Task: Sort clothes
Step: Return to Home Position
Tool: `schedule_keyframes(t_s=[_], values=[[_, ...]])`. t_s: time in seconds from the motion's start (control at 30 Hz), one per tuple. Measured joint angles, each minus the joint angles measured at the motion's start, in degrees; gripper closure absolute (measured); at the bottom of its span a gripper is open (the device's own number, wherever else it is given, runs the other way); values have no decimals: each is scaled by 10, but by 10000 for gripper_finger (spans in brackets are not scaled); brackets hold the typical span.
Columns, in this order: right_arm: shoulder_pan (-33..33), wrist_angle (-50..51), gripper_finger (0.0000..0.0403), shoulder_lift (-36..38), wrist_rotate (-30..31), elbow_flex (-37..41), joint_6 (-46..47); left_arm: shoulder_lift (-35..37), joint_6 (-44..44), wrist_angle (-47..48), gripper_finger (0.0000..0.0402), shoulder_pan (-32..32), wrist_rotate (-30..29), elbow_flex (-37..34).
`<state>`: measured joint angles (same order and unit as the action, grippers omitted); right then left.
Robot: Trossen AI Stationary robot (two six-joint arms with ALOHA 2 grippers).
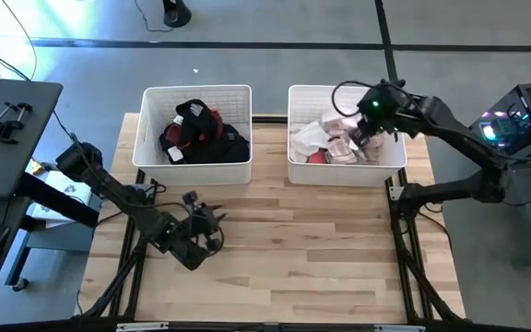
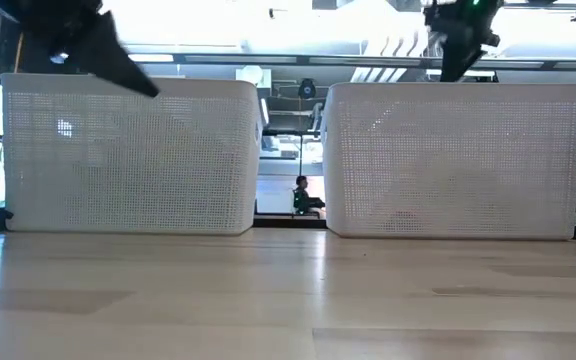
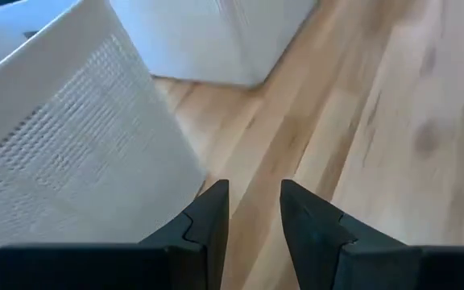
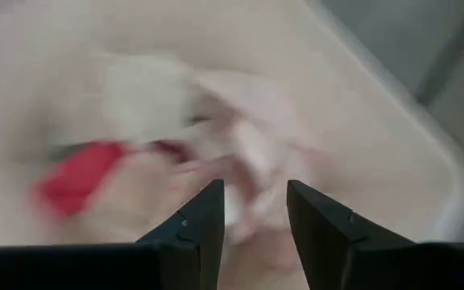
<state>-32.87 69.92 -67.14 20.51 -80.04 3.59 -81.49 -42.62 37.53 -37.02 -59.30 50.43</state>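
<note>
Clothes sit in bins. Right gripper [image 4: 254,193] hangs over the right bin [image 1: 348,173], fingers apart, empty; light pile [image 1: 325,143] lies inside, under it. Dark pile [image 1: 201,134] fills the left bin [image 1: 192,173] beside the right bin. Left gripper [image 3: 252,187] is parted, empty, well clear. Fabric looks soft, light, floppy: pinch a bunched fold

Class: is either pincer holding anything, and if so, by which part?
Nothing is held. The left pincer stands open over the table; the right pincer stands open above the clothes in the right bin.
</note>
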Motion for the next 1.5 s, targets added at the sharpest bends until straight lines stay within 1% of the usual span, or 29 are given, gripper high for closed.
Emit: schedule_keyframes(t_s=[0.03, 0.1, 0.13, 0.2, 0.27, 0.33, 0.4, 0.47, 0.53, 0.7, 0.77, 0.87, 0.93, 1.0, 1.1, 1.2, 1.27, 1.33, 1.43, 1.5], values=[[9, 5, 279, 7, -32, -1, 7, 0, 0, -24, 298, 5, 0, 0], [38, -2, 279, 32, -106, 11, 4, 1, 42, -104, 301, 12, 8, 0], [56, -5, 279, 46, -142, 22, -9, 2, 79, -159, 304, 12, 16, 0], [96, -10, 279, 82, -206, 52, -21, 5, 180, -277, 314, 12, 46, 0], [142, -27, 279, 125, -242, 87, -7, 5, 302, -380, 325, 14, 103, 1], [192, -70, 279, 176, -255, 126, 35, 14, 407, -443, 338, 23, 176, 0], [246, -133, 279, 231, -256, 171, 78, 36, 454, -478, 350, 45, 255, 0], [298, -201, 279, 284, -256, 220, 100, 68, 462, -480, 361, 77, 320, 0], [341, -267, 279, 340, -257, 272, 103, 99, 461, -459, 370, 112, 358, 0], [411, -417, 279, 459, -258, 391, 127, 183, 456, -407, 385, 197, 365, 0], [434, -491, 279, 491, -283, 439, 136, 220, 453, -378, 388, 222, 365, 0], [464, -612, 279, 523, -334, 510, 129, 283, 445, -307, 392, 245, 365, 0], [482, -674, 279, 532, -342, 549, 118, 322, 430, -265, 394, 251, 356, 0], [496, -708, 279, 533, -336, 575, 106, 353, 417, -229, 396, 251, 348, 0], [512, -718, 279, 532, -290, 592, 86, 388, 400, -197, 400, 249, 346, -3], [525, -722, 279, 521, -225, 601, 65, 425, 398, -199, 401, 248, 347, -36], [534, -745, 279, 507, -203, 613, 53, 450, 395, -216, 401, 248, 347, -70], [543, -788, 279, 488, -196, 631, 49, 478, 384, -235, 401, 243, 346, -114], [555, -859, 279, 454, -190, 659, 46, 516, 368, -315, 401, 232, 347, -193], [560, -899, 279, 430, -175, 673, 43, 534, 367, -384, 401, 221, 350, -246]])
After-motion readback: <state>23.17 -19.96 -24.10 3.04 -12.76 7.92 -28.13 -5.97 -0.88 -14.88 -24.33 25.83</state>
